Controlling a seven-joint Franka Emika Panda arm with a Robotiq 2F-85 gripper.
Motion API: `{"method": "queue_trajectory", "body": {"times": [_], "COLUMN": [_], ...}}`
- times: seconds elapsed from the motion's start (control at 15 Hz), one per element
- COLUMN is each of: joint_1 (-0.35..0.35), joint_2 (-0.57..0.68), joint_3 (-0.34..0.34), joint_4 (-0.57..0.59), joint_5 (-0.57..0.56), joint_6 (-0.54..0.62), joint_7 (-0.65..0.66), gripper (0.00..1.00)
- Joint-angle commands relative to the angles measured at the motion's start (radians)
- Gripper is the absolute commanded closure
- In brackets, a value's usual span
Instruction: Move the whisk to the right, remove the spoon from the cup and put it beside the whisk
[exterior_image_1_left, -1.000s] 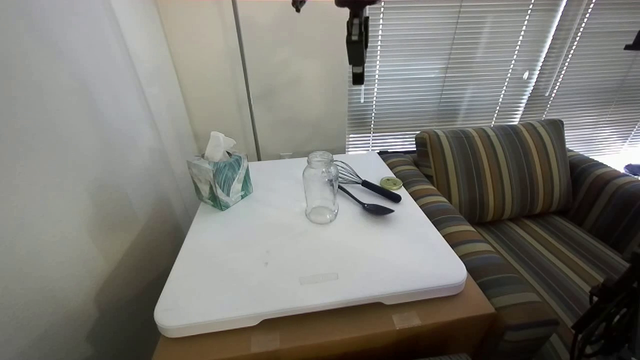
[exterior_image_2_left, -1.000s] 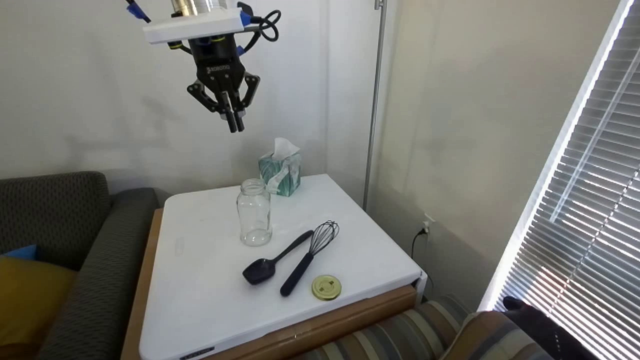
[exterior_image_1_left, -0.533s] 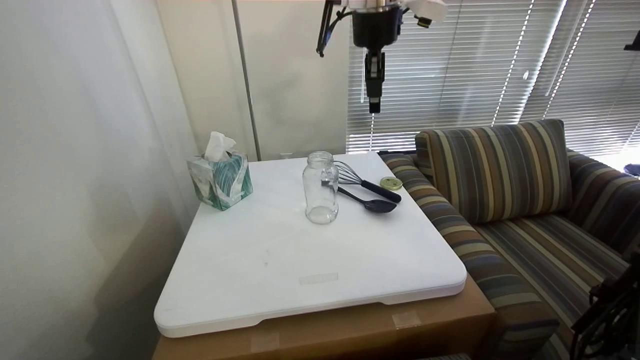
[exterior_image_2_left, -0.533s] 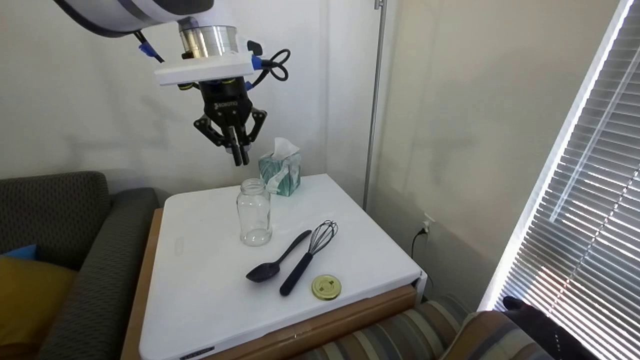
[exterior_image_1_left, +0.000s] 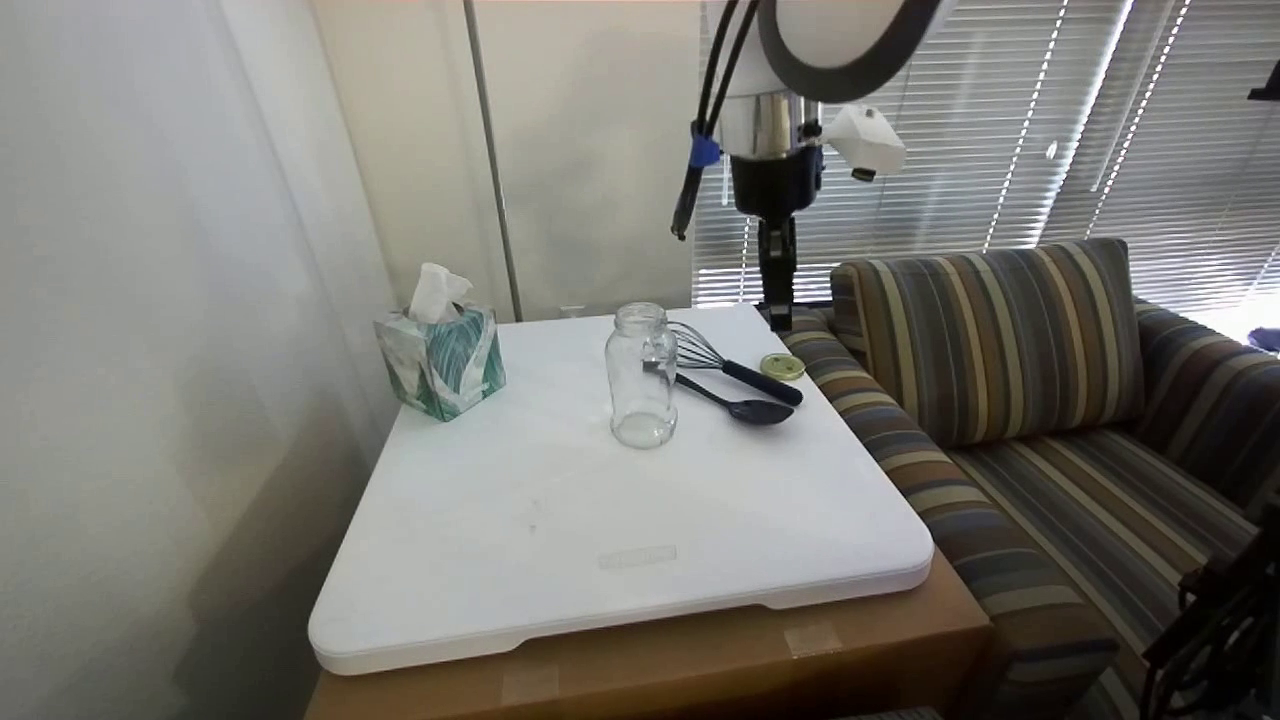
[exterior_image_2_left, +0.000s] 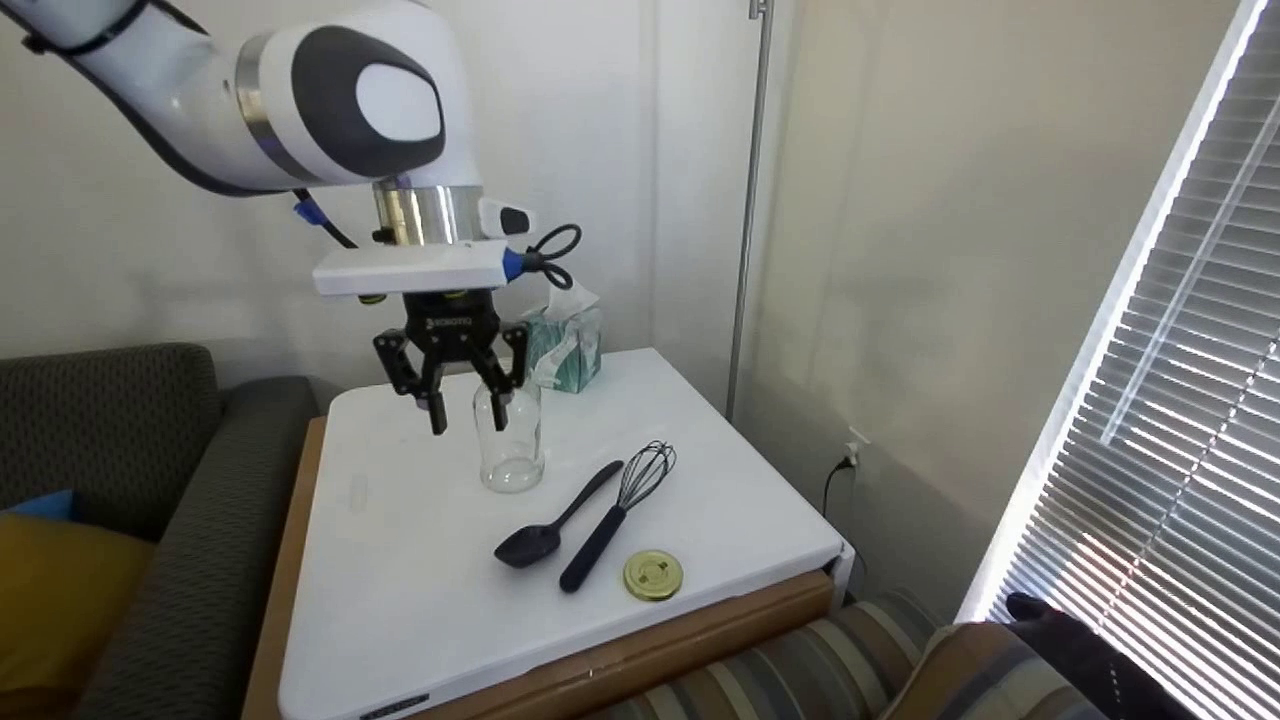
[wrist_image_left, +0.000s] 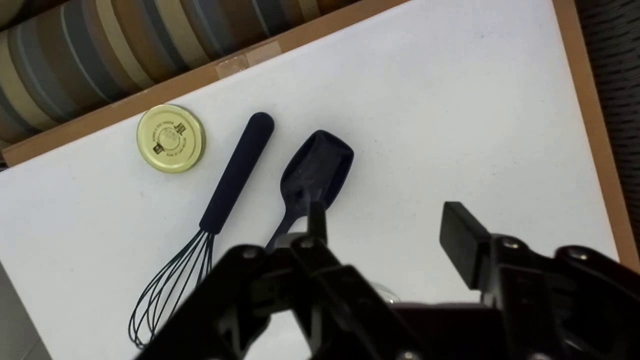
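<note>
The whisk (exterior_image_2_left: 594, 548) lies flat, its wire loops (wrist_image_left: 172, 285) toward the lower left in the wrist view. Beside it the black spoon (wrist_image_left: 317, 170) rests on the table, outside the clear glass cup (exterior_image_1_left: 640, 380), which stands upright. Part of the spoon's handle is covered by a finger in the wrist view. My gripper (exterior_image_2_left: 468, 415) hangs above the table with its fingers well apart and nothing between them. It hides the cup's neck in an exterior view; in the wrist view only a curved edge of the cup (wrist_image_left: 386, 291) peeks out.
A gold lid (exterior_image_2_left: 653, 575) lies near the whisk handle, close to the table's edge. The teal tissue box (exterior_image_1_left: 440, 362) sits at a far corner of the white table (exterior_image_1_left: 560, 500). A striped armchair (exterior_image_1_left: 990, 340) adjoins one side.
My gripper has come down from high above the table, and its fingers have spread from shut to open. The spoon shifted and turned slightly where it lies. Whisk and cup look almost unmoved.
</note>
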Motion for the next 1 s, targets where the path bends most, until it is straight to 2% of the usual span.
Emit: {"method": "queue_trajectory", "body": {"times": [0.0, 0.07, 0.13, 0.47, 0.93], "joint_1": [-0.054, -0.07, -0.084, -0.157, -0.177], "joint_2": [0.063, 0.095, 0.122, 0.25, 0.349], "joint_3": [0.005, 0.012, 0.018, 0.063, 0.059], "joint_4": [-0.042, -0.04, -0.038, -0.014, 0.051], "joint_5": [0.053, 0.081, 0.105, 0.246, 0.287], "joint_6": [0.114, 0.129, 0.139, 0.18, 0.202], "joint_7": [-0.009, -0.015, -0.022, -0.046, -0.006], "gripper": [0.08, 0.02, 0.0, 0.0, 0.0]}}
